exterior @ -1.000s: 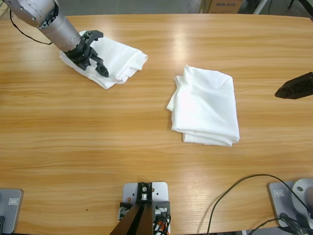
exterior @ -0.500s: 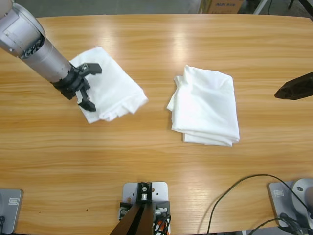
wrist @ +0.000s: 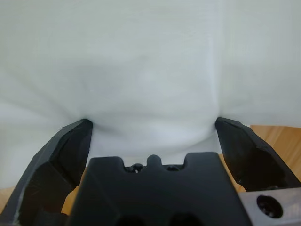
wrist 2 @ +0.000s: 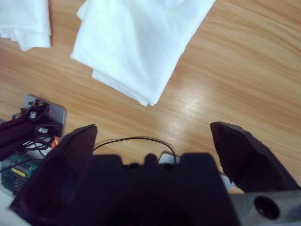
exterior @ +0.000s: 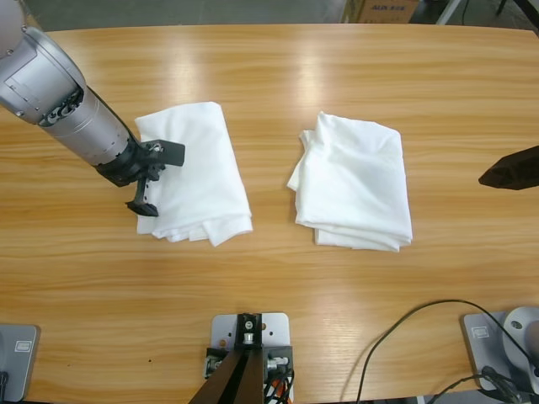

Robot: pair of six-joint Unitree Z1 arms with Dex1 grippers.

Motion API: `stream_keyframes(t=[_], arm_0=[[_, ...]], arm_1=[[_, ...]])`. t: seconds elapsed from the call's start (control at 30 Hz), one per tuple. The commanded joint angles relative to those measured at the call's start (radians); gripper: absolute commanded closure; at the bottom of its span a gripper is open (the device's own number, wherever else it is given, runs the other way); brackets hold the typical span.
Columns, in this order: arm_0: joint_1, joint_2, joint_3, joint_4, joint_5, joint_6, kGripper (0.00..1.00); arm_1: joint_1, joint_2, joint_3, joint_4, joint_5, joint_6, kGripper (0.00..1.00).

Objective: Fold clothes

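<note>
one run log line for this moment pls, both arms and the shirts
left tool: open, at left folded shirt | right tool: open, clear of right folded shirt | table: two folded shirts apart

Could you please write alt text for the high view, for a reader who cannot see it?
Two folded white T-shirts lie apart on a wooden table: the left shirt has the left pincer open at its edge, and the right shirt lies untouched, with the right pincer off at the table's right edge.

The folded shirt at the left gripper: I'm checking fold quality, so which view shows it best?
The high view: the folded shirt lies whole beside the left gripper. The left wrist view fills with its cloth; the right wrist view catches only a corner.
</note>
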Motion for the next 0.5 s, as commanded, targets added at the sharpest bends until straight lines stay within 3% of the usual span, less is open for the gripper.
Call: stream_keyframes(t=[0.03, 0.27, 0.43, 0.5], arm_0=[[-0.033, 0.016, 0.092, -0.006, 0.016, 0.150, 0.000], [-0.128, 0.004, 0.135, -0.004, 0.014, 0.169, 0.000], [-0.068, -0.052, 0.108, -0.002, -0.051, 0.098, 0.000], [-0.053, -0.106, 0.084, 0.005, -0.082, -0.001, 0.000]], arm_1=[[-0.011, -0.055, 0.057, -0.007, 0.018, 0.028, 0.000], [-0.011, -0.048, 0.098, -0.060, 0.045, 0.043, 0.000], [-0.029, 0.087, 0.199, -0.167, 0.121, 0.063, 0.000], [-0.022, 0.126, 0.202, -0.215, 0.083, 0.014, 0.000]])
